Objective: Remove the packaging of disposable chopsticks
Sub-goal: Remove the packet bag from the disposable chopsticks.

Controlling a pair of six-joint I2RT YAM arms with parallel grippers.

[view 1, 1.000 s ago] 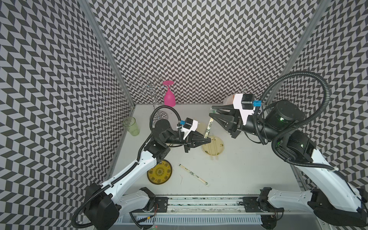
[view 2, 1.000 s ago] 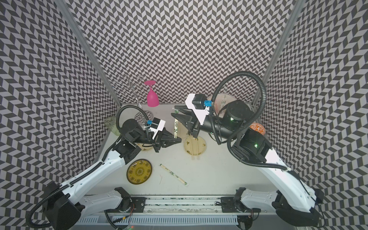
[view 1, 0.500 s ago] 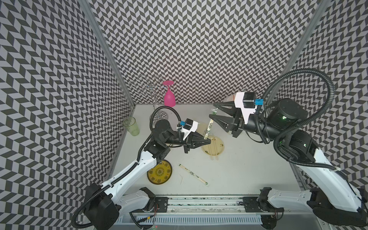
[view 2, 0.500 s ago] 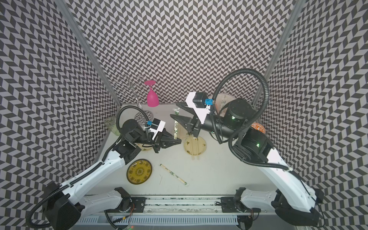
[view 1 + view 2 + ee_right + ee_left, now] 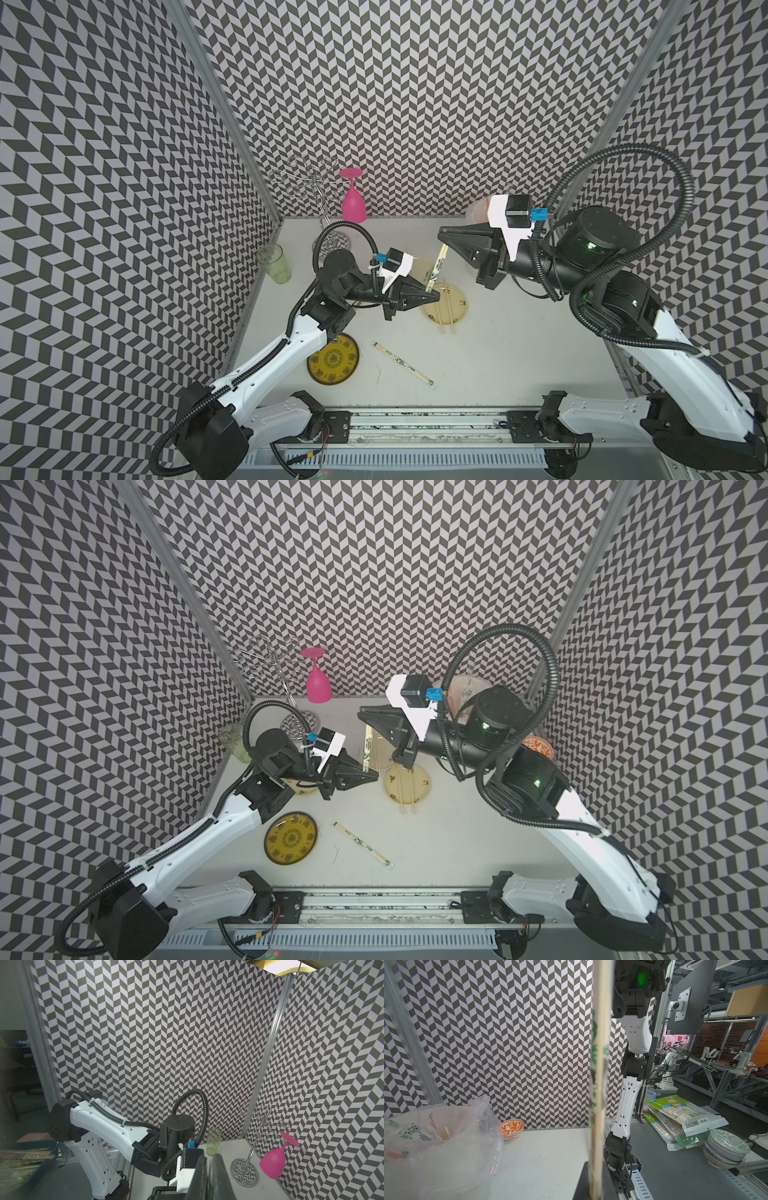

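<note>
- While my left claw (image 5: 434, 296) is clamped on its lower end, the packaging (image 5: 436, 268) stands tilted above the tan plate (image 5: 462, 303), sticks inside.
- Right claw (image 5: 442, 232): fingers together on the film at the sleeve's far end.
- Bare disposable chopsticks (image 5: 450, 320): on the tan plate.
- Second wrapped pair (image 5: 403, 365): flat on the table (image 5: 519, 353), right of the yellow plate (image 5: 332, 359).

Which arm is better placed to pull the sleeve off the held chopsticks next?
Right. The left gripper is shut on the wrapped chopsticks at their lower end; the right gripper is shut on the sleeve's film at their top end.
</note>
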